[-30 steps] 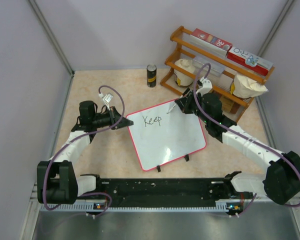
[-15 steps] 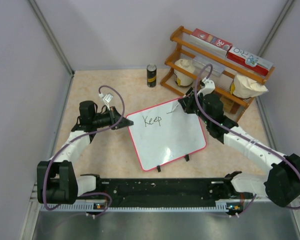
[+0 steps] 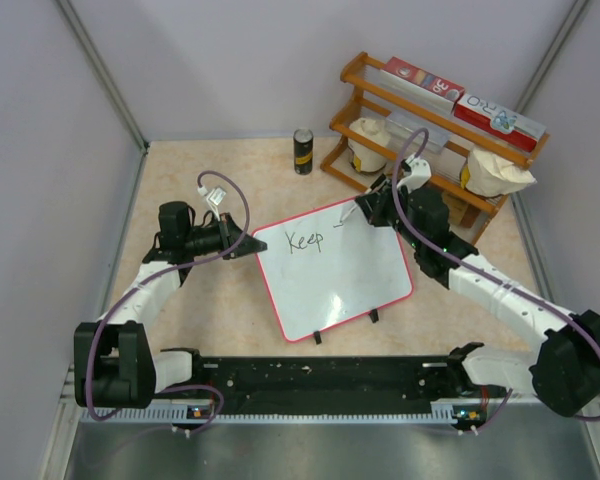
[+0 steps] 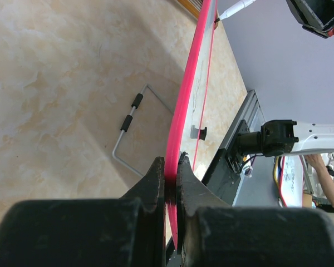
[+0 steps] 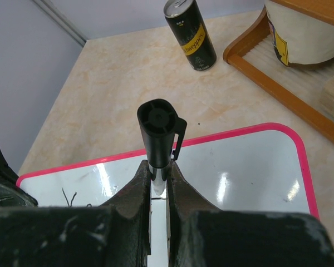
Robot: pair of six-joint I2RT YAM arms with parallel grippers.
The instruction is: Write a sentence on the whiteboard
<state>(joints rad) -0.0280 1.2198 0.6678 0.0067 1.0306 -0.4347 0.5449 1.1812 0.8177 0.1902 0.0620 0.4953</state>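
The whiteboard [image 3: 340, 275] lies tilted on the table, white with a pink rim. The sentence [image 3: 305, 240] reads "Keep", with a short black stroke just to its right. My left gripper [image 3: 246, 245] is shut on the board's left corner; in the left wrist view its jaws [image 4: 171, 167] pinch the pink rim [image 4: 188, 94] edge-on. My right gripper [image 3: 370, 206] is shut on a marker [image 3: 351, 214] whose tip touches the board near its far edge. In the right wrist view the marker's black end [image 5: 158, 130] rises between the jaws [image 5: 158, 178] above the whiteboard [image 5: 239, 172].
A black can [image 3: 303, 151] stands behind the board. A wooden rack [image 3: 435, 135] with red-and-white boxes and white bags stands at the back right, close to my right arm. A wire stand [image 4: 131, 119] lies under the board. Walls close in on both sides.
A short black stroke has appeared right of "Keep". My right gripper with the marker has shifted slightly to the right. The left arm has not moved.
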